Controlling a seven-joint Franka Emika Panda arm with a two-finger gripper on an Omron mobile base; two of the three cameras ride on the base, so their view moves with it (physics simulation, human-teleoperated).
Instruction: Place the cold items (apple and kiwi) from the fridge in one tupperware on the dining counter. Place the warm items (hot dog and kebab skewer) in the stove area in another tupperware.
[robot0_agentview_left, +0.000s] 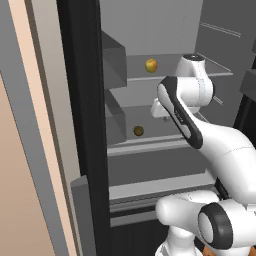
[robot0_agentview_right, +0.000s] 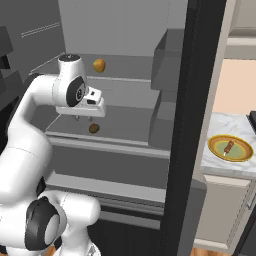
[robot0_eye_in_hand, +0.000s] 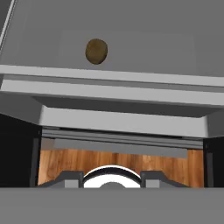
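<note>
While the apple (robot0_agentview_left: 151, 65) and kiwi (robot0_agentview_left: 138, 131) lay on their fridge shelves (robot0_agentview_left: 150, 142), we judged nothing packed. Our gripper (robot0_agentview_right: 82, 118) held nothing; its opening we could not tell.

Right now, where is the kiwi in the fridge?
The kiwi lies on the middle fridge shelf, one shelf below the apple; in the right base view it sits just under the pincer.
</note>
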